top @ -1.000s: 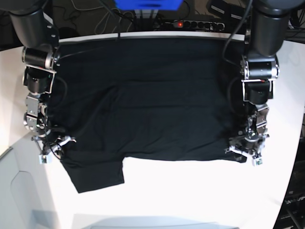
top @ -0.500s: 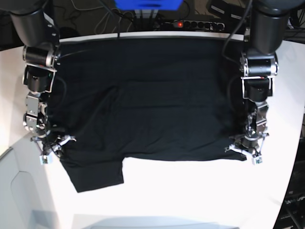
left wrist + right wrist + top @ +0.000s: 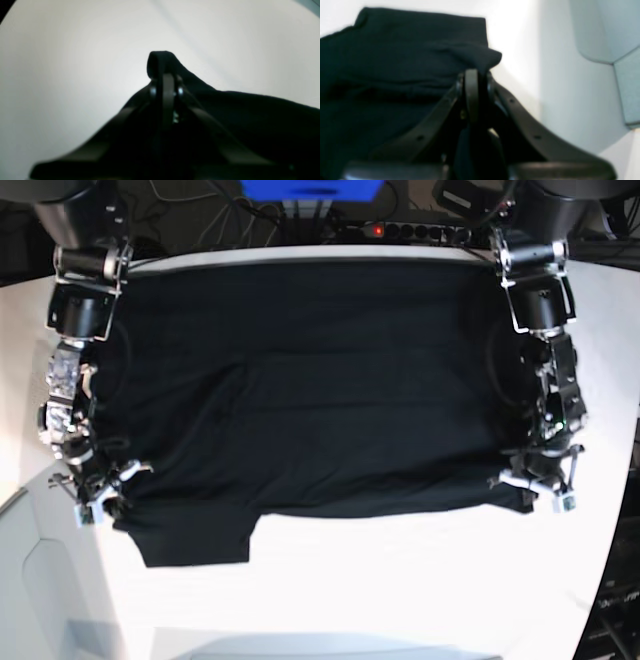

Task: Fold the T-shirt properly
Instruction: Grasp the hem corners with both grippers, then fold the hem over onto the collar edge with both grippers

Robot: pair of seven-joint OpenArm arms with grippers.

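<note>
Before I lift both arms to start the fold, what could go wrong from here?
1. Each grip is thin: the left gripper pinches only a small tuft of the T-shirt, so the cloth may slip out on the lift.
2. The right gripper holds a bunched corner, likely several layers, so the fold could come out uneven.
3. One sleeve sticks out past the near hem and may drag or crease.

T-shirt (image 3: pixel 300 400) print, label — hidden
</note>
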